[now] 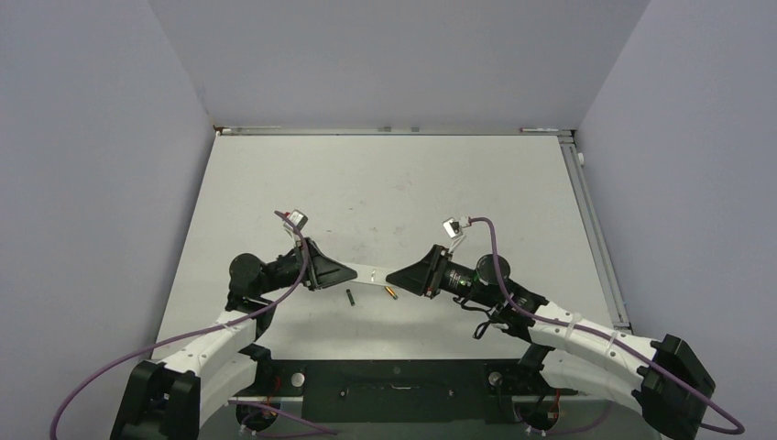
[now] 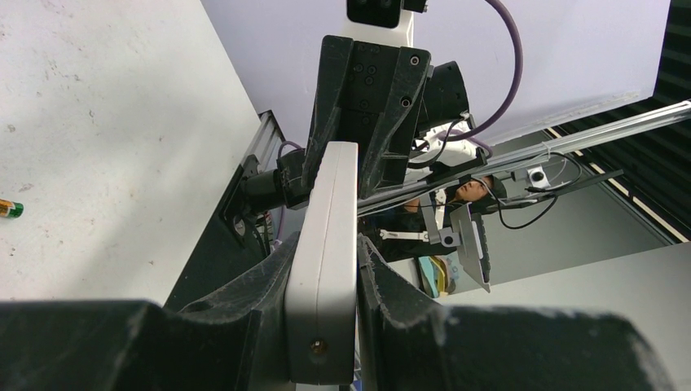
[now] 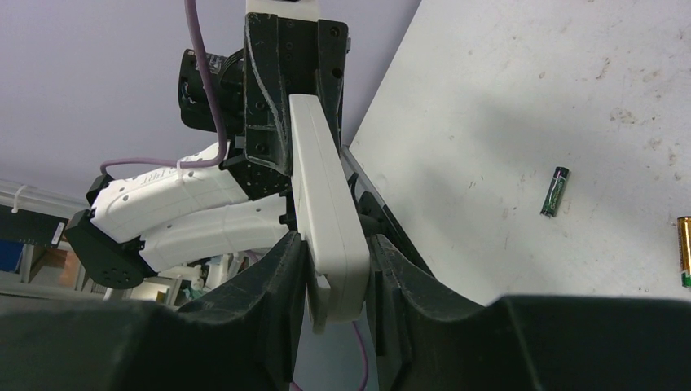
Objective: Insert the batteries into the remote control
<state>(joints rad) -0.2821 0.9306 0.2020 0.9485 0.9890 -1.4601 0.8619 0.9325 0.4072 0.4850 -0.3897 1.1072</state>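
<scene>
Two grippers share one load. The left gripper (image 1: 352, 272) and the right gripper (image 1: 394, 277) each clench one end of the remote (image 1: 374, 274), which hangs between them above the table (image 1: 385, 183), a little nearer the front than the middle.

The remote is a slim white bar. In the left wrist view it (image 2: 326, 236) shows edge-on with a seam running down its narrow side and a small dark round hole at the near end. The left gripper (image 2: 323, 277) pinches it low, and the right gripper (image 2: 363, 114) clamps the far end. In the right wrist view the bar (image 3: 322, 195) tilts slightly, and at its near end a thin layer juts a little past the thicker body. The right gripper (image 3: 336, 273) holds that end and the left gripper (image 3: 281, 98) the other. Screen and buttons cannot be made out.

Both cells lie on the table just in front of the remote, apart from each other and untouched. The black battery (image 1: 350, 295) sits below the left end and the gold battery (image 1: 391, 293) close by the right gripper's tip. From the right wrist the black battery (image 3: 555, 191) shows a green band, and the gold battery (image 3: 684, 251) is cut by the frame edge.

Walls (image 1: 92, 137) close the table on the left, back and right, and a rail (image 1: 596, 229) lines its right edge. Broad bare surface lies behind the remote and to both sides. In front, the arms' dark base plate (image 1: 394, 385) is close.
</scene>
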